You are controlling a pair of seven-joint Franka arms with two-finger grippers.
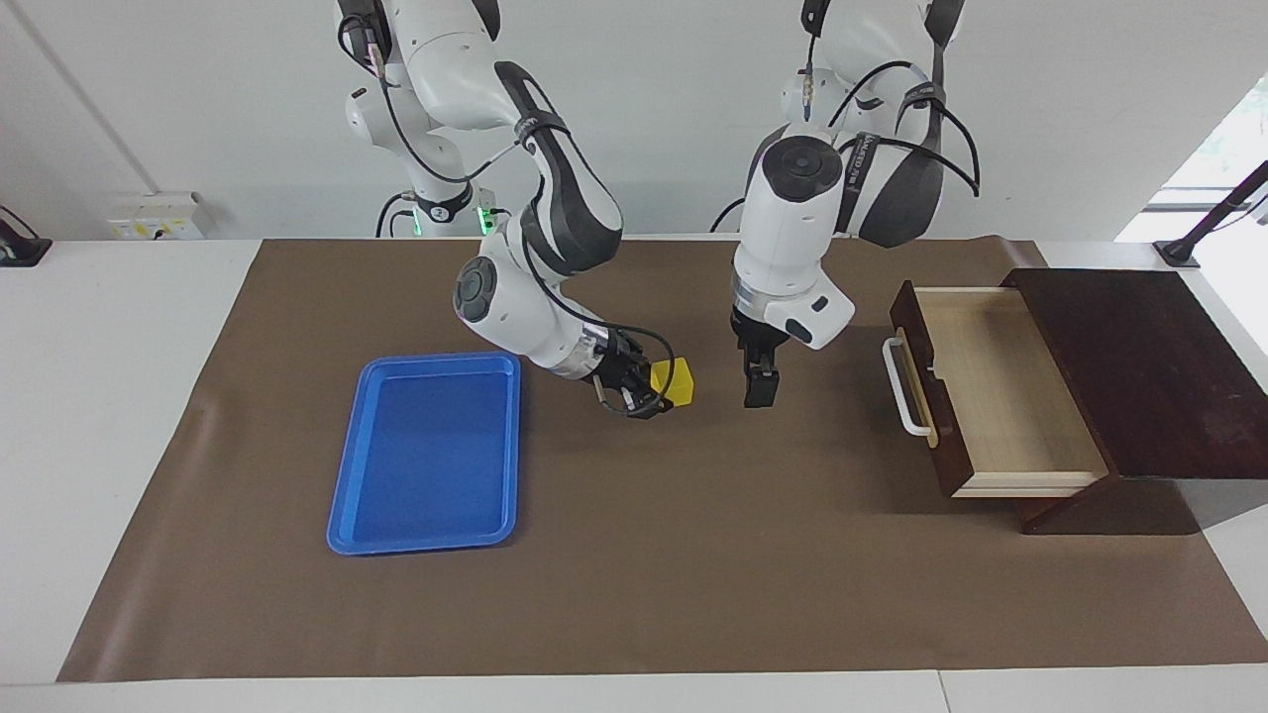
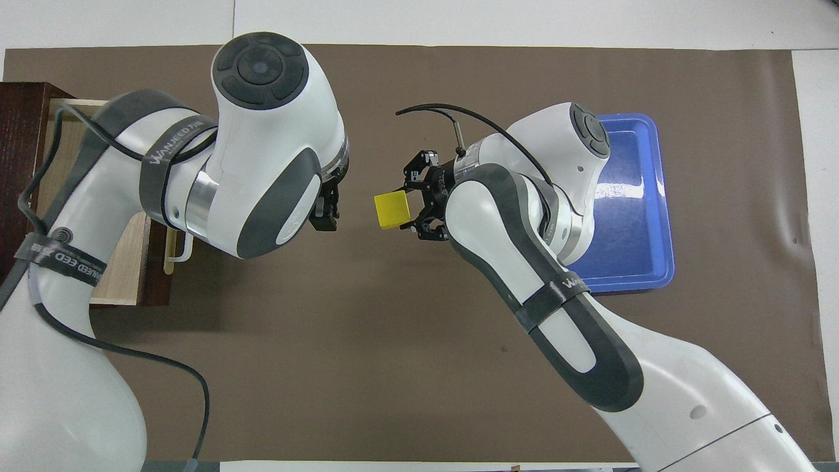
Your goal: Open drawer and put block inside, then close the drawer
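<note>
The yellow block point(image 1: 677, 380) is held in my right gripper point(image 1: 662, 391), which is shut on it a little above the brown mat, between the blue tray and the drawer; it also shows in the overhead view point(image 2: 391, 210) at the right gripper point(image 2: 408, 208). My left gripper point(image 1: 761, 388) hangs open and empty over the mat, between the block and the drawer, and shows in the overhead view point(image 2: 326, 216). The drawer point(image 1: 1001, 396) stands pulled out of its dark wooden box point(image 1: 1139, 366), with its white handle point(image 1: 903, 386) toward the grippers and its pale inside empty.
A blue tray point(image 1: 342, 475) lies empty on the brown mat point(image 1: 693, 574) toward the right arm's end. In the overhead view the left arm covers much of the drawer point(image 2: 124, 262).
</note>
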